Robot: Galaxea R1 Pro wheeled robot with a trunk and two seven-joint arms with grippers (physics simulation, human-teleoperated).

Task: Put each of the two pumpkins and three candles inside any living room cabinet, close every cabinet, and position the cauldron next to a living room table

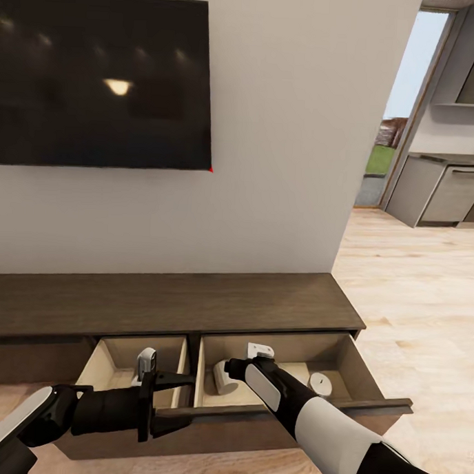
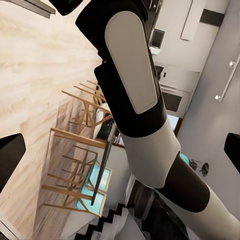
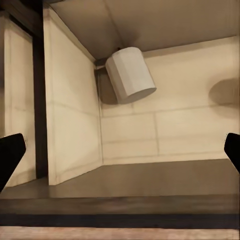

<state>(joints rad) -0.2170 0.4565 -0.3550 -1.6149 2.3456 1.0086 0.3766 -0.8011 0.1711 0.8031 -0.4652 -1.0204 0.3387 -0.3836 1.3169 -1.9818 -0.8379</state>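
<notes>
Your right tool [image 1: 239, 367] is hanging open over the drawer [image 1: 359, 370], lower middle of frame, with a candle [image 1: 224, 378] lying inside. Lift straight up before shutting.

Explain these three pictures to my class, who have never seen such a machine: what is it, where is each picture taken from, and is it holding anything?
This is a simulated robot on wheels with two arms. The large picture comes from a camera on its head, looking down at a dark wooden cabinet under a wall TV. The cabinet's drawer is pulled open. The other two pictures come from cameras near each gripper. The right gripper reaches into the drawer, open, close to a tipped candle. An upright candle stands further right. The left gripper is open too. Nothing is held.
</notes>
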